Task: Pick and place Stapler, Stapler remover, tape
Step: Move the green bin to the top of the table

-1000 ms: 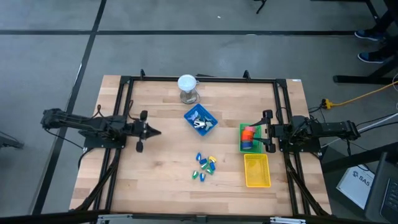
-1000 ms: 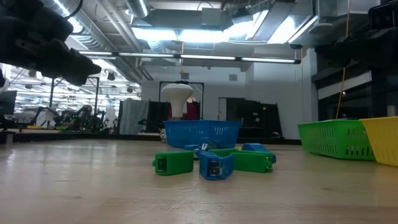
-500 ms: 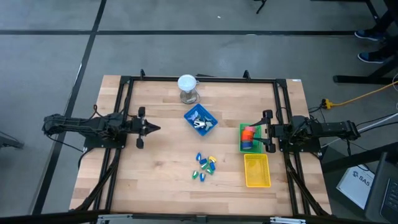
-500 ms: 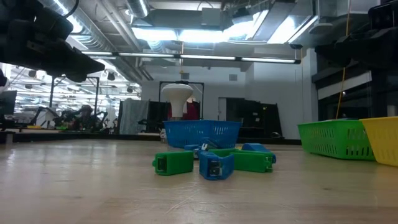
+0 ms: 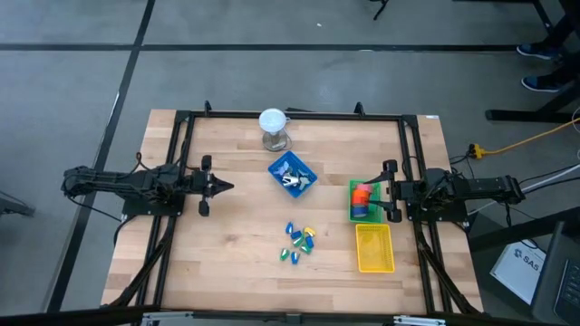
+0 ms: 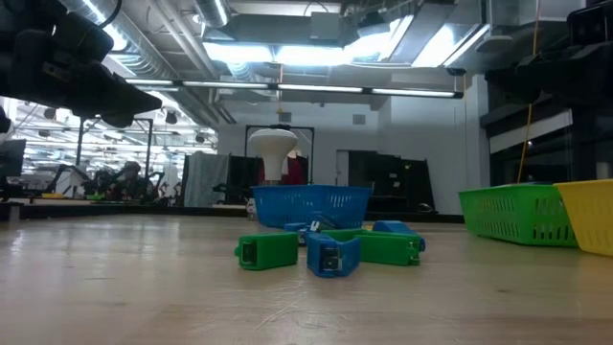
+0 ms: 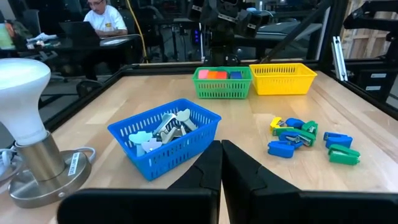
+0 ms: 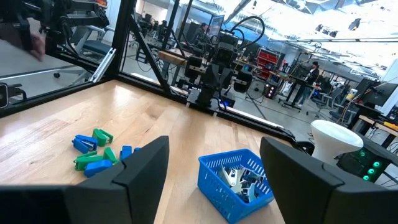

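Small orange and red tape pieces (image 5: 362,193) lie in the green basket (image 5: 352,214), and show in the left wrist view (image 7: 214,74). Slim green, blue and yellow staplers (image 5: 299,242) lie in a loose pile on the table's middle, also seen in the low view (image 6: 326,249). Grey metal staple removers (image 7: 168,124) lie in the blue basket (image 5: 276,167). My left gripper (image 5: 225,187) is shut and empty, left of the blue basket. My right gripper (image 5: 390,191) is open and empty, just right of the green basket.
A yellow basket (image 5: 374,247) stands beside the green one, toward the near edge. A white-headed lamp on a metal base (image 5: 273,127) stands at the far edge. A dark frame (image 5: 290,115) runs along the table's sides. People sit at desks beyond the table (image 7: 102,12).
My left gripper has shifted a little toward the table's far edge and stays shut.
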You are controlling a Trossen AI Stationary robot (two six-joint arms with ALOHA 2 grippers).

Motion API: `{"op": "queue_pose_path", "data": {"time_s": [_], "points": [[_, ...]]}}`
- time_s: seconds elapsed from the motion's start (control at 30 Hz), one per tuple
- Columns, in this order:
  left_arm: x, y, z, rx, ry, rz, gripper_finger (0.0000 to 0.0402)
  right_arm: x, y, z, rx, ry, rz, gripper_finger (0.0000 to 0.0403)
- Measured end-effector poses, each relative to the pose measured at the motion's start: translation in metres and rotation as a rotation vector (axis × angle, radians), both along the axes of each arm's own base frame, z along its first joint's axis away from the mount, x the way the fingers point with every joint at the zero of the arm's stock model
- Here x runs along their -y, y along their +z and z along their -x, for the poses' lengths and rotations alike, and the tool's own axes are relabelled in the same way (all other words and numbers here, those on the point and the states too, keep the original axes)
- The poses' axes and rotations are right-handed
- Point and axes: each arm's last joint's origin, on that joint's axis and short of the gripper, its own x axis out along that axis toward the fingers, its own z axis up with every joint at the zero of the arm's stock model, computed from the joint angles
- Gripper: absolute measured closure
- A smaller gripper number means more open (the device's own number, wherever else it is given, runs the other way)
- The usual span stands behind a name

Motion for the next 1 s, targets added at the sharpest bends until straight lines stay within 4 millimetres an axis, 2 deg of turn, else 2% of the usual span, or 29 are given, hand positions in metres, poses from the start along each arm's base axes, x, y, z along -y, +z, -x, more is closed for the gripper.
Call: {"op": "queue_pose_path", "data": {"time_s": [0.37, 0.43, 0.6, 0.83, 1.0], "points": [[0.0000, 0.0002, 0.0000, 0.001, 0.000, 0.000, 0.0400, 0.0000, 0.0015, 0.0000, 0.015, 0.000, -0.004, 0.0143], [0.0000, 0.0002, 0.0000, 0.001, 0.000, 0.000, 0.0400, -0.0006, 0.0034, 0.0002, 0.025, 0.025, -0.080, 0.0143], [0.0000, 0.0002, 0.0000, 0.001, 0.001, 0.000, 0.0400, -0.0032, 0.0074, 0.0010, 0.006, 0.140, -0.407, 0.0143], [0.0000, 0.0002, 0.0000, 0.001, 0.001, 0.000, 0.0400, -0.0042, 0.0082, 0.0014, -0.017, 0.182, -0.535, 0.0143], [0.0000, 0.0004, 0.0000, 0.002, 0.001, 0.000, 0.0400, -0.0010, 0.0083, 0.0007, 0.004, 0.077, -0.608, 0.0143]]}}
